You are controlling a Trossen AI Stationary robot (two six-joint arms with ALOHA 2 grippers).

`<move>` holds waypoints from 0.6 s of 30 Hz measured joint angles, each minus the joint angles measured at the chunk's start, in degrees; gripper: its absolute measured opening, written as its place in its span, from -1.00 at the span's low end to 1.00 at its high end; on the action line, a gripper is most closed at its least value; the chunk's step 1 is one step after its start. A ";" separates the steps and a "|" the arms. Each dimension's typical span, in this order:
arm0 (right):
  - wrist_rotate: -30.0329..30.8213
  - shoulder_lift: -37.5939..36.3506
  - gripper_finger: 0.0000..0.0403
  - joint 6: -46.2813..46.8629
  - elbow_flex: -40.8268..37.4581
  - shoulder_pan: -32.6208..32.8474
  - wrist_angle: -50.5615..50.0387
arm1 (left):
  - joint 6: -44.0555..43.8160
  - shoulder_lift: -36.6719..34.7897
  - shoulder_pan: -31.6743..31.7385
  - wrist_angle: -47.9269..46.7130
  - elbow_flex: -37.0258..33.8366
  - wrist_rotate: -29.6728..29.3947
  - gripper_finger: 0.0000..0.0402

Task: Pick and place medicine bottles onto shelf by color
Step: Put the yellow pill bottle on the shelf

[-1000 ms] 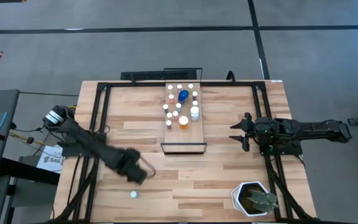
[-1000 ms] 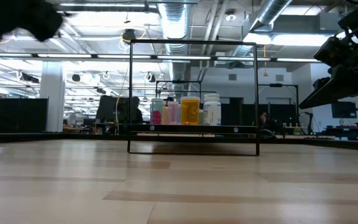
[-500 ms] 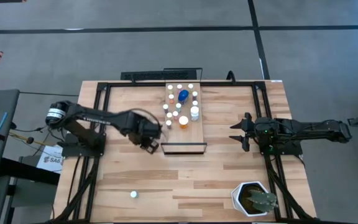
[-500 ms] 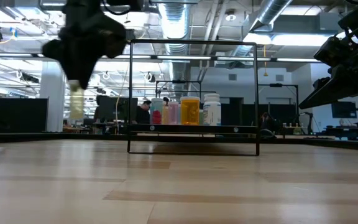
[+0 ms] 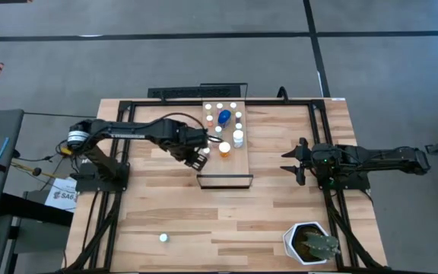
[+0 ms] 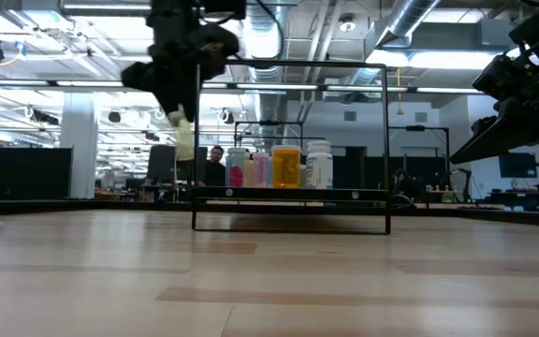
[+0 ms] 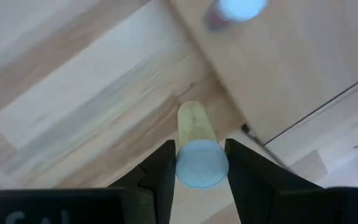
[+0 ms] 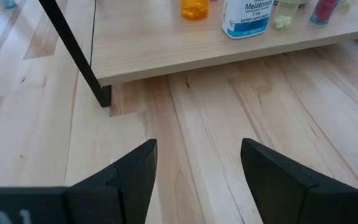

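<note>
Yellowish bottle (image 7: 196, 140) with pale round cap, gripped by left claw (image 5: 201, 157) beside shelf (image 5: 238, 164), right claw (image 5: 289, 163) open

Both arms matte black, six-joint, tubular links with boxy joints. Left arm (image 5: 128, 131): silver ring at its base joint, dark cable looped along the forearm. Right arm (image 5: 371, 158): blocky wrist, black wedge-shaped pincer fingers (image 8: 129, 174).
</note>
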 joint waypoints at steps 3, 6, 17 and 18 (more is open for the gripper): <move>0.00 0.00 0.27 0.00 0.00 0.01 0.00 | 2.13 3.71 0.04 -1.27 4.15 -0.15 -0.43; -0.02 0.00 0.27 0.00 0.00 0.02 0.00 | 3.87 7.73 0.23 -4.13 9.14 -0.61 -0.42; -0.02 0.02 0.27 0.00 0.00 0.02 0.00 | 7.38 20.05 0.76 -10.87 24.79 1.54 -0.42; 0.00 0.01 0.27 0.00 0.00 0.01 0.00 | 7.41 20.93 0.76 -10.91 25.68 1.55 -0.42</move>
